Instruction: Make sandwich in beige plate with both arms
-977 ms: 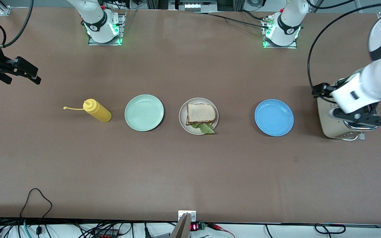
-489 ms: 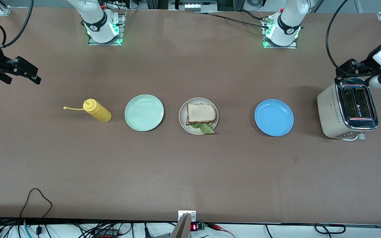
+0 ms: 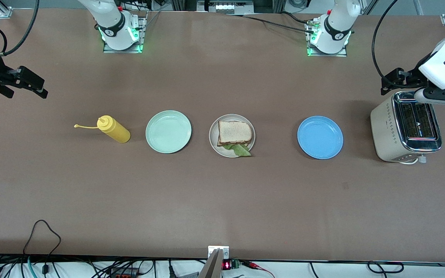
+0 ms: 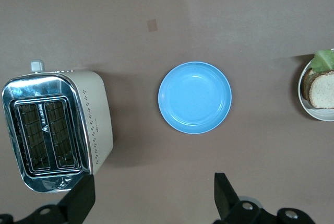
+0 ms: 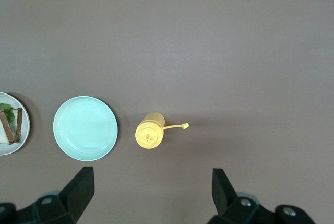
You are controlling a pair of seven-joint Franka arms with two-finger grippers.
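Sandwich (image 3: 235,135) is seen lying on the beige plate (image 3: 214,143) at the worktop's (image 3: 222,200) middle. Left end effector (image 4: 151,198) is held wide open and empty above the worktop near the toaster (image 3: 406,129); right end effector (image 5: 148,195), likewise spread and empty, is held above the worktop near the mustard bottle (image 3: 113,129).

Brightness: even and bright across the counter (image 3: 222,200), no dim corners.
Source: diffuse, from overhead.
Shadows: short and soft; a thin dark rim hugs the blue plate (image 3: 320,137) and the mint-green plate (image 3: 168,131); a broader faint shadow lies beside the toaster (image 3: 406,131).
Glare: the toaster's chrome top reflects light in the left wrist view; green lamps glow at both arm bases.
Focus: sharp in all three views; sandwich (image 3: 235,134) crust and lettuce read clearly.
Distortion: none visible; counter edges run straight.
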